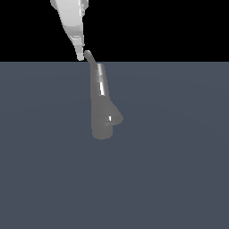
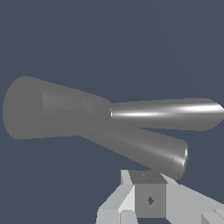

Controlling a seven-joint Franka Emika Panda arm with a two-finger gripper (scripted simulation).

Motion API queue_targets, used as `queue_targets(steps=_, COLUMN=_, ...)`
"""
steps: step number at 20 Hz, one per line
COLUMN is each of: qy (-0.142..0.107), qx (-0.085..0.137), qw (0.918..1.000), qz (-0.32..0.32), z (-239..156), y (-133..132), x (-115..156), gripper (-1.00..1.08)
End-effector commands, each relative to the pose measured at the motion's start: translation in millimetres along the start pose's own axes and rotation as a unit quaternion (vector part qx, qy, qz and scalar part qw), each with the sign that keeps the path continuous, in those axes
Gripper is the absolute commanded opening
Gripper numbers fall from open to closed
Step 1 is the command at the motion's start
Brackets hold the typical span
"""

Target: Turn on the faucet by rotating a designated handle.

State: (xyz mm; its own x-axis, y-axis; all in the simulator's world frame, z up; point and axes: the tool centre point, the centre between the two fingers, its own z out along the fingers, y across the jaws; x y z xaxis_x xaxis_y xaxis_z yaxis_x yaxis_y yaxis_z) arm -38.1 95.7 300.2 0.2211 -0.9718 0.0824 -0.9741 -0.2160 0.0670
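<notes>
One flat slate-blue floor point(image 1: 179, 170) fills the lower three quarters of the exterior view, featureless and evenly lit, meeting a plain black backdrop point(image 1: 179, 27) along a straight horizon in the upper quarter. Centre frame, a little left, stands the faucet point(image 1: 102, 112), a glossy grey tapered body with a bright highlight down its side and a stubby spout point(image 1: 117, 118) jutting to the exterior view's right near its base. From its top the thin handle point(image 1: 89, 57) angles up across the horizon. The white gripper point(image 1: 81, 55) comes down from the upper left of the frame, its tip just beside the handle; contact is unclear, and I cannot tell whether its fingers are parted or closed. The wrist view shows the same floor behind the faucet.
</notes>
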Motion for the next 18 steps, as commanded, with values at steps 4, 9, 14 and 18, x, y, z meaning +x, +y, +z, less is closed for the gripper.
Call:
queue_targets(steps=4, qy=0.0, qx=-0.001, qw=1.0, qz=0.003, z=2.4, y=1.7, x=34.5, gripper=-1.0)
queue_targets(steps=9, qy=0.001, qx=-0.001, qw=1.0, qz=0.005, z=4.7, y=3.5, x=69.4, gripper=-1.0)
queue_targets(steps=14, qy=0.001, qx=-0.002, qw=1.0, qz=0.006, z=6.4, y=4.7, x=96.8, gripper=-1.0)
queue_targets(steps=18, qy=0.0, qx=0.003, qw=0.9999, qz=-0.01, z=5.4, y=-8.1, x=80.5, gripper=-1.0)
